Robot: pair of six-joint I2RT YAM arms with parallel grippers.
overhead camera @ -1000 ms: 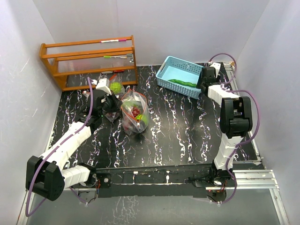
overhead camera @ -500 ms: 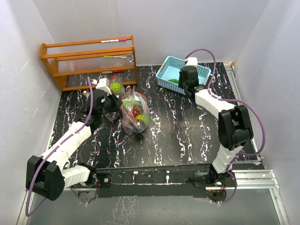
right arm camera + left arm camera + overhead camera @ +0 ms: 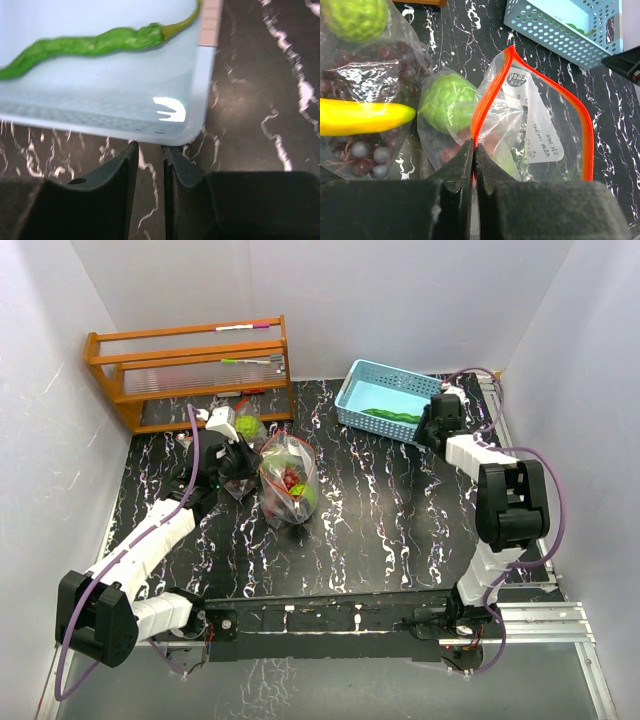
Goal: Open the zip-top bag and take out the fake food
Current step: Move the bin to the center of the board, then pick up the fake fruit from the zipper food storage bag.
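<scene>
The zip-top bag [image 3: 290, 485] stands on the black table with its orange zip rim [image 3: 492, 85] parted. Inside it I see a bumpy lime-green ball [image 3: 447, 102] and reddish pieces. My left gripper [image 3: 238, 462] [image 3: 473, 146] is shut on the bag's orange rim at its left side. A long green vegetable [image 3: 392, 417] [image 3: 90, 44] lies in the light-blue basket [image 3: 350, 405]. My right gripper [image 3: 428, 430] [image 3: 150, 147] is slightly open and empty, just outside the basket's near right corner [image 3: 202, 95].
A second clear bag [image 3: 370, 75] lies left of the first, with a yellow banana [image 3: 360, 116], dark grapes [image 3: 367, 152] and a lime-green ball [image 3: 355, 17] [image 3: 248, 428]. A wooden rack [image 3: 190, 370] stands at the back left. White walls enclose the table.
My right gripper swung left over the basket, then came back to the basket's right corner, a little nearer than before. The left gripper and the bag have not moved.
</scene>
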